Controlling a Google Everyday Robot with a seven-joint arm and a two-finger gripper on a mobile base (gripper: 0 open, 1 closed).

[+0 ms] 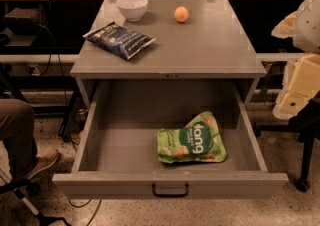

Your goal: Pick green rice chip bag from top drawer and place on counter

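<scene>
The green rice chip bag (192,139) lies flat on the floor of the top drawer (170,184), right of centre and near the front panel. The drawer is pulled wide open; its small dark handle (170,190) is centred on the front. The counter (200,40) is the grey cabinet top right behind and above the drawer. My gripper (298,87) shows as pale yellow and white parts at the right edge of the view. It is to the right of the cabinet and the drawer, apart from the bag and holding nothing that I can see.
On the counter lie a dark blue snack bag (119,40) at the left, a white bowl (132,7) at the back and an orange fruit (181,14) beside it. A person's leg and shoe (30,145) are left of the drawer. A chair base (302,182) stands at right.
</scene>
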